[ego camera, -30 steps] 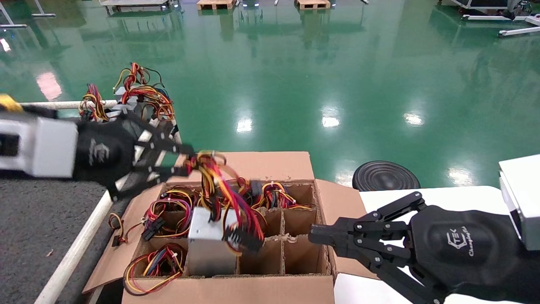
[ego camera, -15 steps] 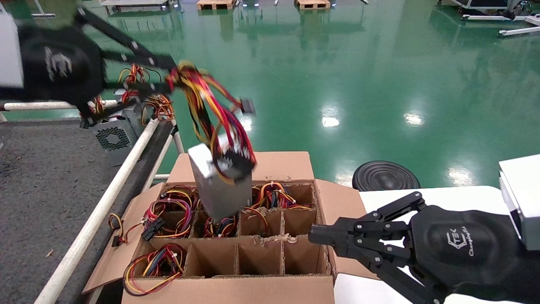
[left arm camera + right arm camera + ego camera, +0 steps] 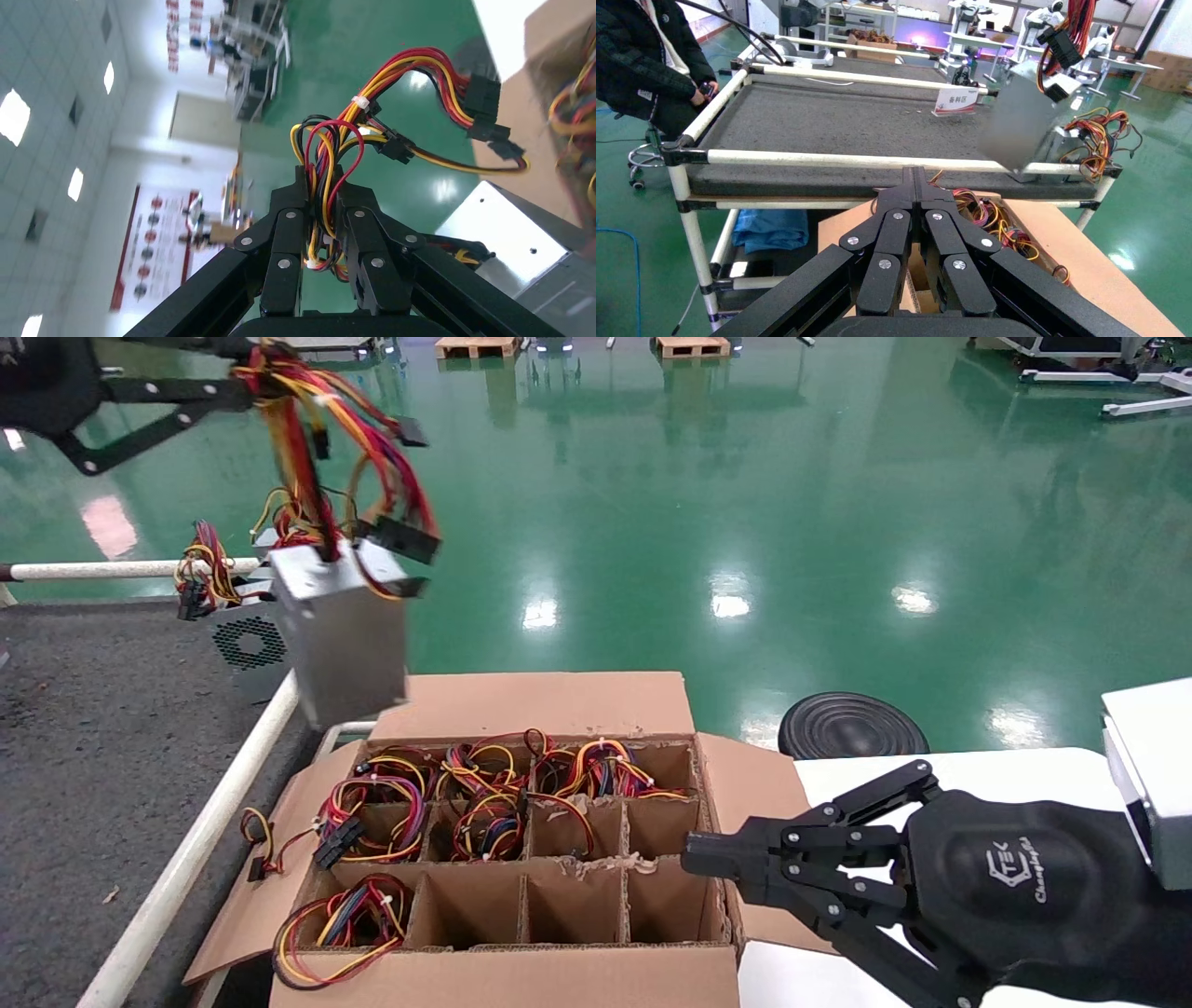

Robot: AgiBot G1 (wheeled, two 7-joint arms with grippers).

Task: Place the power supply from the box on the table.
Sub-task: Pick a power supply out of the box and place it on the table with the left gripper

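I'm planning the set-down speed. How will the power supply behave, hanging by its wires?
Likely swings: the power supply dangles tilted below the left pincer, which is shut on its floppy wires only. Its metal block looks heavy for its size, so it may tip on touching the table.

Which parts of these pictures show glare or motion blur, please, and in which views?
Head view: ceiling lights glare as bright patches on the glossy green floor; the hanging power supply looks slightly smeared. Right wrist view: the power supply is clearly motion-blurred, while the table stays sharp. Left wrist view: the left hand and the wires are crisp; the background hall is soft.
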